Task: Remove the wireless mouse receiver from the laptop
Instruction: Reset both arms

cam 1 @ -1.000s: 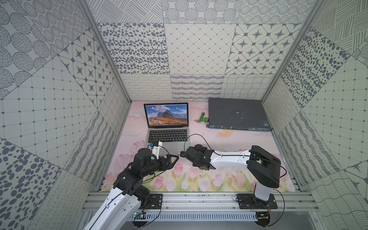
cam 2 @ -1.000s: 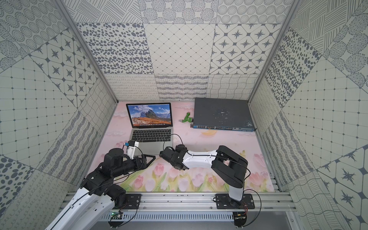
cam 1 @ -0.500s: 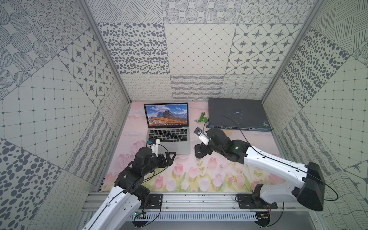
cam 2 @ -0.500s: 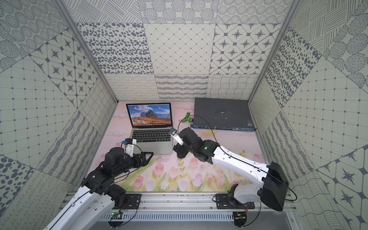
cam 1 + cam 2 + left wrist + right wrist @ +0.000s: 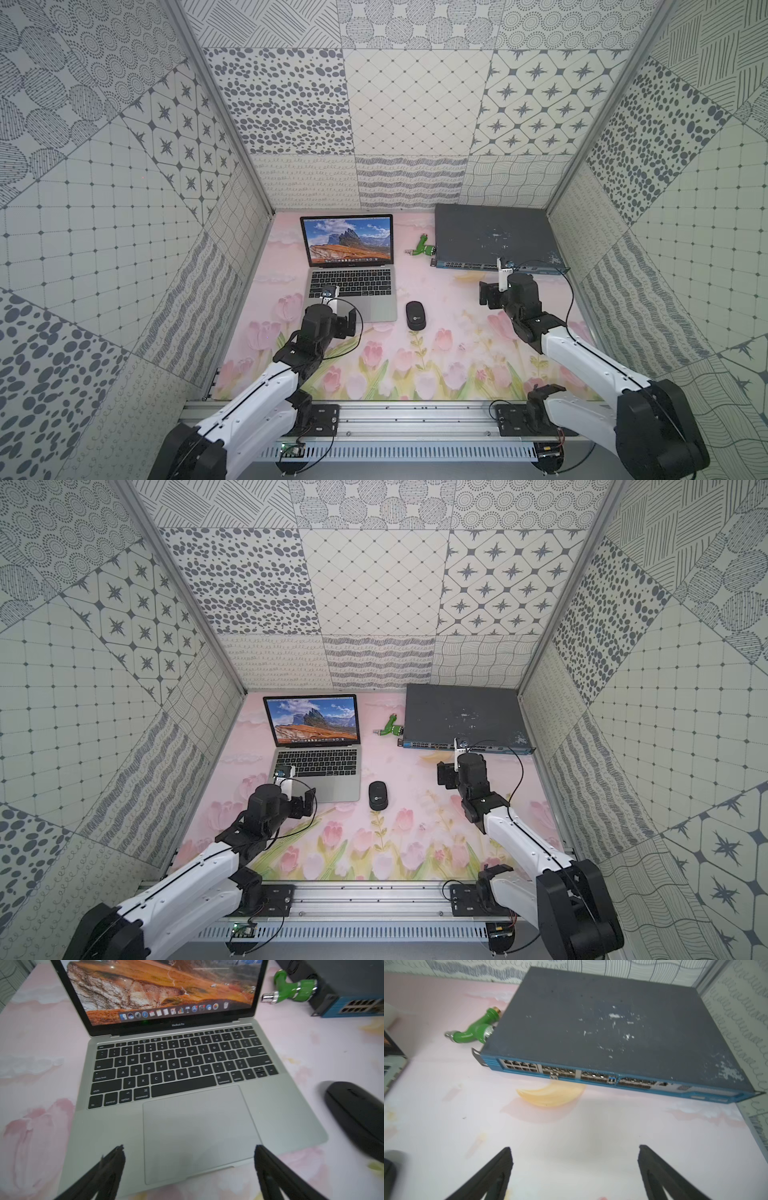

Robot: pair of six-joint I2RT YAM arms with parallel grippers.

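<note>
Searching laptop (image 5: 365,286) edges, left of centre frame, for wireless mouse receiver, not discernible here, with left hand (image 5: 189,1148) released, empty, right hand (image 5: 574,1147) likewise. Pinch squarely; pull straight outward.

Grey-patterned white walls (image 5: 415,104) box in a bench (image 5: 457,365) covered in pink tulip print, evenly lit.

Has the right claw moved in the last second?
Yes. The right claw has swung away from the mouse, toward the robot's right and farther back, and now hangs open in front of the switch.
</note>
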